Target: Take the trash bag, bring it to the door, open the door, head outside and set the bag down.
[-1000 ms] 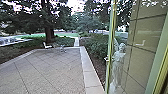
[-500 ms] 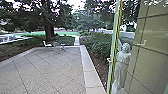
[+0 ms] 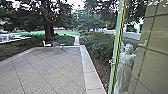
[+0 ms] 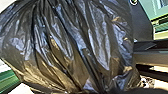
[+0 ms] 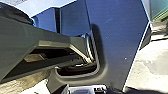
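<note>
The black trash bag (image 4: 82,47) hangs in creased folds close to the camera in the left wrist view. Its plastic is gathered at the lower edge, where my left gripper (image 4: 100,91) is shut on it. A green and yellow upright frame (image 3: 117,50) stands at the right of the head view, with a glass pane beside it; whether this is the door's edge I cannot tell. The right wrist view has the robot's own dark plate and jointed bar, and the state of my right gripper cannot be made out.
A paved yard (image 3: 50,70) stretches ahead, edged on the right by a pale stone kerb (image 3: 91,72). Bushes (image 3: 100,47) grow beyond it. A pale statue (image 3: 126,65) stands beside the upright. Farther off are a white chair (image 3: 46,44) and a small table (image 3: 62,45).
The upright and the statue have shifted slightly farther right in the picture, showing more of the bushes beside the upright.
</note>
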Robot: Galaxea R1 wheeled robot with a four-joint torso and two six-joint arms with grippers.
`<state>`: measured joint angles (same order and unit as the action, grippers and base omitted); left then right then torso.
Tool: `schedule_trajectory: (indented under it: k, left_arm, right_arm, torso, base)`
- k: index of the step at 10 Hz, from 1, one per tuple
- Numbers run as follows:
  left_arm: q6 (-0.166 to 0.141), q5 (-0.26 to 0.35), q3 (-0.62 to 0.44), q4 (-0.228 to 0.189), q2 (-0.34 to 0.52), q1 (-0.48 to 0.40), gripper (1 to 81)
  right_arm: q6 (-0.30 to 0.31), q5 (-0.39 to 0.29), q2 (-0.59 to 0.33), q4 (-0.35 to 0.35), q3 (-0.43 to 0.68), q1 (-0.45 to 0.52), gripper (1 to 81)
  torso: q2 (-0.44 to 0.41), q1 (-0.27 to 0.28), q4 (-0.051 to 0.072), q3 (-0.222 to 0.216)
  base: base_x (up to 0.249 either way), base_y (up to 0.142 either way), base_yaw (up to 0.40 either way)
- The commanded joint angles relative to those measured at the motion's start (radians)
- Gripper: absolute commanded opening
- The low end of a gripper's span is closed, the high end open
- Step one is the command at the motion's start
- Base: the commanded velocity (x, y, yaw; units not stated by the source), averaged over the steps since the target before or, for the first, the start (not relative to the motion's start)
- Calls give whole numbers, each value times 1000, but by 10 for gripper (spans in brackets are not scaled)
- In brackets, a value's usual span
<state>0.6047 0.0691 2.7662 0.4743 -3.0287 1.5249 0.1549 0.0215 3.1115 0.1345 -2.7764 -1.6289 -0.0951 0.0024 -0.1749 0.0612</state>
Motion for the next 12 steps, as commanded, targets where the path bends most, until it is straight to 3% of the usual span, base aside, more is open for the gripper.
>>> schedule_trajectory:
  k: [1, 12]
  left_arm:
    - [4, 66, 1, 4, 2, -56, 10]
    - [4, 66, 1, 3, 0, -56, 10]
  right_arm:
    - [-8, -58, 21, 11, 15, 40, 811]
    - [-9, -58, 21, 13, 18, 42, 811]
  torso:
    - [0, 0, 0, 0]
    - [0, 1, 0, 0]
  base:
    - [134, 0, 0]
    - [113, 0, 0]
